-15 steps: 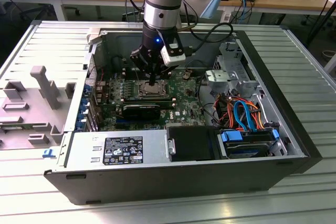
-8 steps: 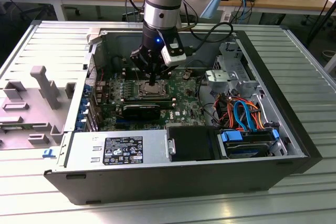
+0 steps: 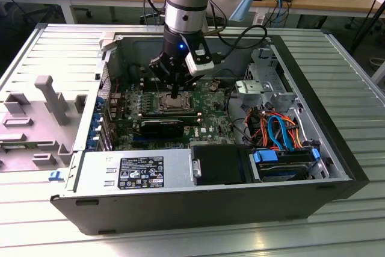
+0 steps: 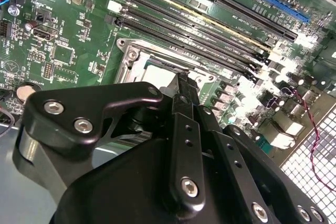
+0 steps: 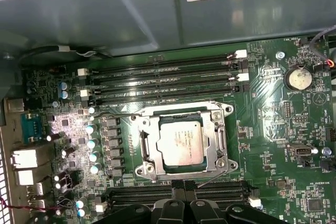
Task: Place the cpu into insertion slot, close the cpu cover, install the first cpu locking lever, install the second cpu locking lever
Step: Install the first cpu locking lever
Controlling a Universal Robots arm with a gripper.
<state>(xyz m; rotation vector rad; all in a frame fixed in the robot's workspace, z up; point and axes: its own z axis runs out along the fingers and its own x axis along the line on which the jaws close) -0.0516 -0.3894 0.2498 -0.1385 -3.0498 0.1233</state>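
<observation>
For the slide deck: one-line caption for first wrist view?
Cpu seated in insertion slot, cpu cover framing it.

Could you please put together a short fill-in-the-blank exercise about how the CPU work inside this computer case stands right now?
1. The cpu lies inside the insertion ____.
2. The circuit board around the socket is ____ in colour.
3. In the exterior view, the gripper hangs directly ____ the socket.
4. In the first wrist view, a round coin ____ sits on the board, apart from the socket.

Missing words: slot; green; above; battery
</observation>
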